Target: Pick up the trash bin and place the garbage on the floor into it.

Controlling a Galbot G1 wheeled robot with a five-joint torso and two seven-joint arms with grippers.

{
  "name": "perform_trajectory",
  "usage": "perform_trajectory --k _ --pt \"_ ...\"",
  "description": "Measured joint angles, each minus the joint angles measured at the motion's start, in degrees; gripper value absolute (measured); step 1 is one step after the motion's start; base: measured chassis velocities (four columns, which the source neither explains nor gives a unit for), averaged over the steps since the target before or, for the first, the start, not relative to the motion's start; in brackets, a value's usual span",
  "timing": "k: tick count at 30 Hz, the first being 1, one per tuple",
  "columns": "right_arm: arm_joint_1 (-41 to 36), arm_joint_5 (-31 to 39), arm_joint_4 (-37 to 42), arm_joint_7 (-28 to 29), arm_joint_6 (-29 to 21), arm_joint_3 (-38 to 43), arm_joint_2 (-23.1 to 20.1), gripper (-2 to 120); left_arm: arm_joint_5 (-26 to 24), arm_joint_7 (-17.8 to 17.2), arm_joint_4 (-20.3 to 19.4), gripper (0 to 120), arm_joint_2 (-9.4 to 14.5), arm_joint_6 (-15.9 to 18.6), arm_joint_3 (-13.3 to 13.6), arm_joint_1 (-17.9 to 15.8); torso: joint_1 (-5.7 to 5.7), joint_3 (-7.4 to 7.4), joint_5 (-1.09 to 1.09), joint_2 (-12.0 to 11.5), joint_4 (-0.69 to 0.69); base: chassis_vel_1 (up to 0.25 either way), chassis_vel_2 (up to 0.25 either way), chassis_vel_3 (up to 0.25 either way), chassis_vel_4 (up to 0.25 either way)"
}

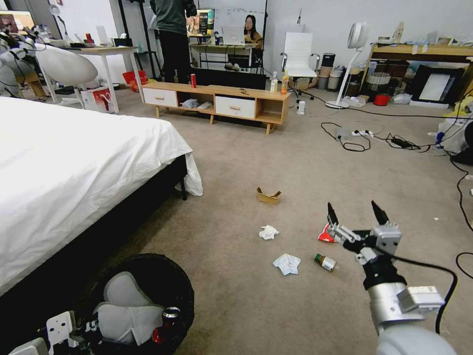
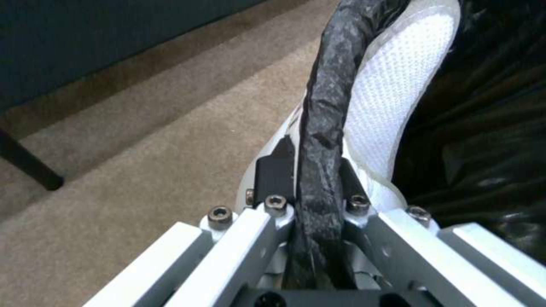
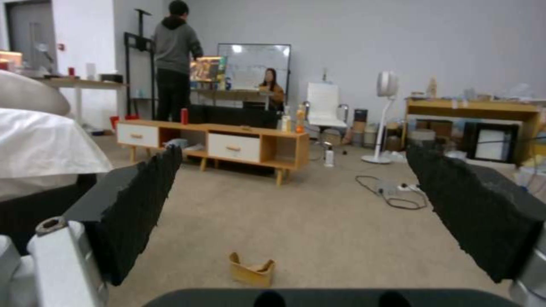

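The trash bin (image 1: 165, 266), lined with a black bag, sits at the lower left with a pale cloth (image 1: 125, 308) and a red can (image 1: 167, 323) inside. My left gripper (image 1: 74, 330) (image 2: 315, 166) is shut on the bin's bag-wrapped rim (image 2: 335, 64). My right gripper (image 1: 357, 214) (image 3: 294, 153) hangs open over the floor (image 1: 276, 305), well away from a red-white crushed cup (image 1: 325, 234). Garbage lies on the carpet: a small bottle (image 1: 325, 262), two white tissues (image 1: 268, 231) (image 1: 287, 264), and a tan cardboard tray (image 1: 268, 195) (image 3: 252, 268) farther ahead.
A bed (image 1: 74, 162) with a white sheet fills the left side, close to the bin. A low wooden cabinet (image 1: 217, 101) stands at the back, with a fan (image 1: 352, 59) to its right. Cables (image 1: 394, 143) run across the carpet on the right.
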Motion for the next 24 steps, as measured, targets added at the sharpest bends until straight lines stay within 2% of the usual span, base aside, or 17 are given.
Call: perform_trajectory --k 12,24 --pt "-1.35 -5.47 -2.31 -0.49 2.42 0.37 4.94 100 -0.04 1.99 0.75 2 -0.51 -0.28 1.45 -1.0 0.0 0.0 0.0 0.0 0.0 0.0 0.0 0.0 0.0" --pt "-1.5 -6.21 -2.55 -0.58 2.94 0.96 5.23 100 0.8 2.09 1.09 2 -0.79 -0.87 2.16 -1.24 0.0 0.0 0.0 0.0 0.01 0.0 0.0 0.0 0.0"
